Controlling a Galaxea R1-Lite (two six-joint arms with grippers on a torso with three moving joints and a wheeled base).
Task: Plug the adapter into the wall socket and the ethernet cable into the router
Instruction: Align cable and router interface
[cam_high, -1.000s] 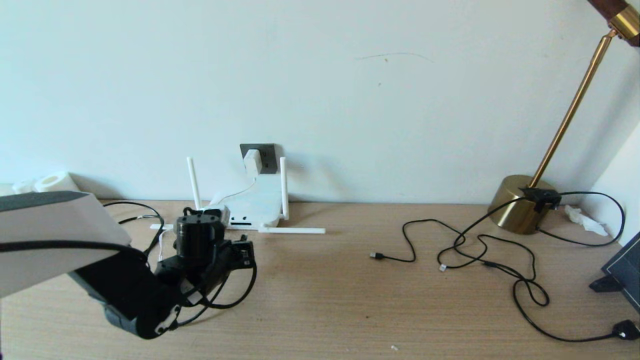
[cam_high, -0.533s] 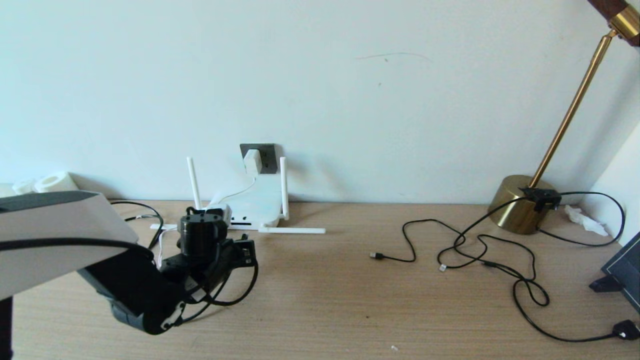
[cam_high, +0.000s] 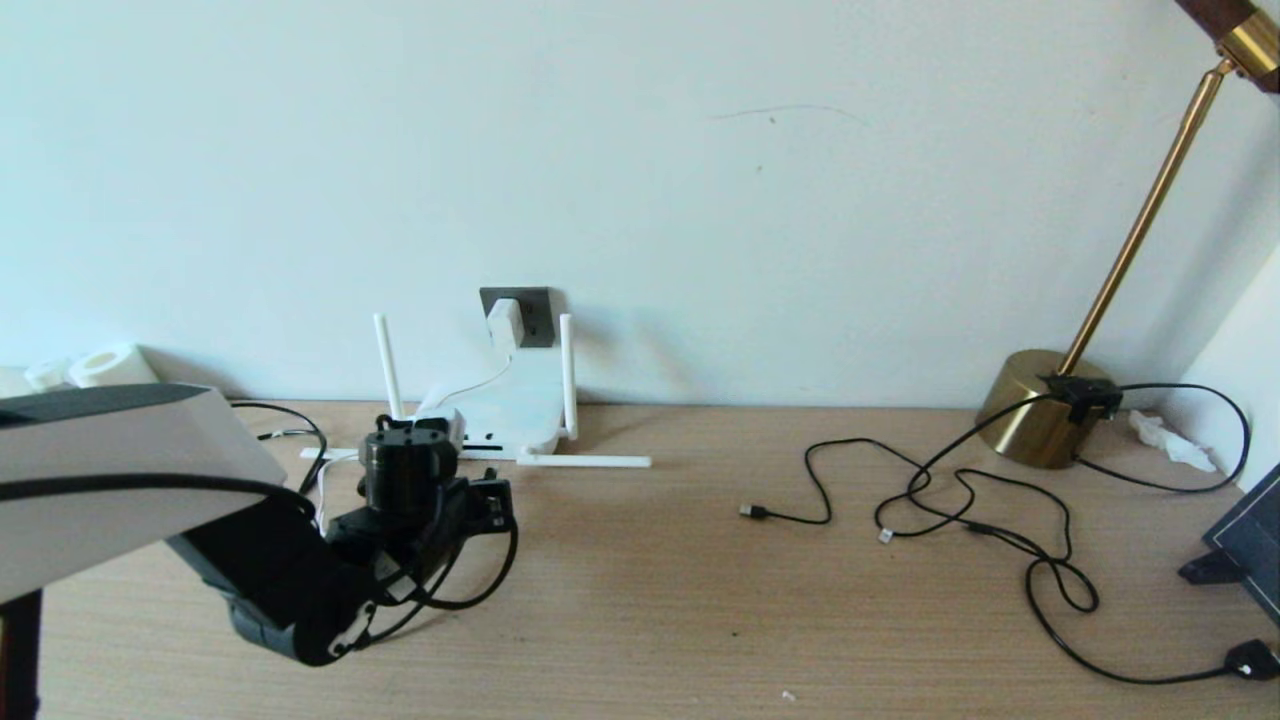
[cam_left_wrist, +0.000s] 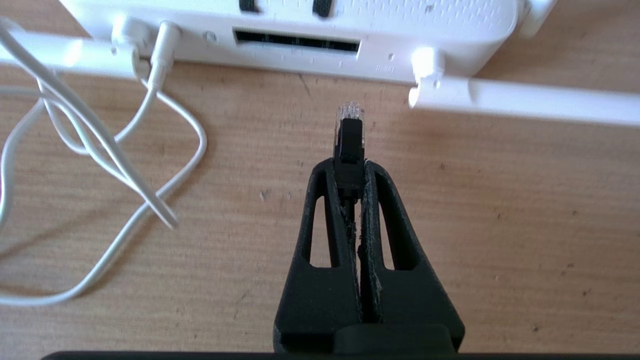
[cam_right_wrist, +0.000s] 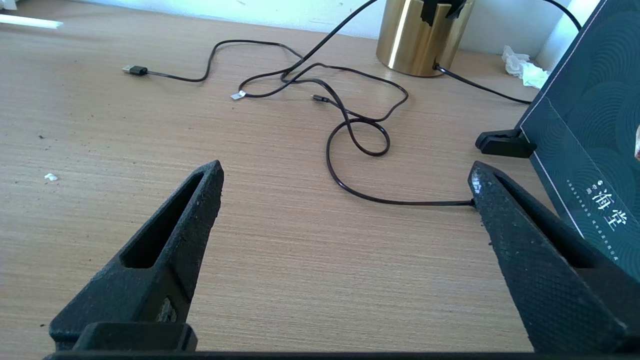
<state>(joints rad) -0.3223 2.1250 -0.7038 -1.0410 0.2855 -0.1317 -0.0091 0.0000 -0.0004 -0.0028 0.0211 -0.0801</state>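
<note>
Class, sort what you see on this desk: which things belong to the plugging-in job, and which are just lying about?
Part of the job:
- adapter, already in the wall socket
- ethernet cable, plug end pinched in the left hand
- router, its ports facing that plug

Just lying about:
- brass lamp
- thin black cords
- dark box

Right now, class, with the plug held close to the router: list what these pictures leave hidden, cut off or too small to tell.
- Head view: the left gripper and its own arm hide the ethernet cable plug and part of the router edge.
- Left wrist view: the port slot is a dark strip; separate ports cannot be told.
- Head view: the adapter covers its pins in the wall socket.
- Right wrist view: the right gripper is open; its arm is out of frame.
</note>
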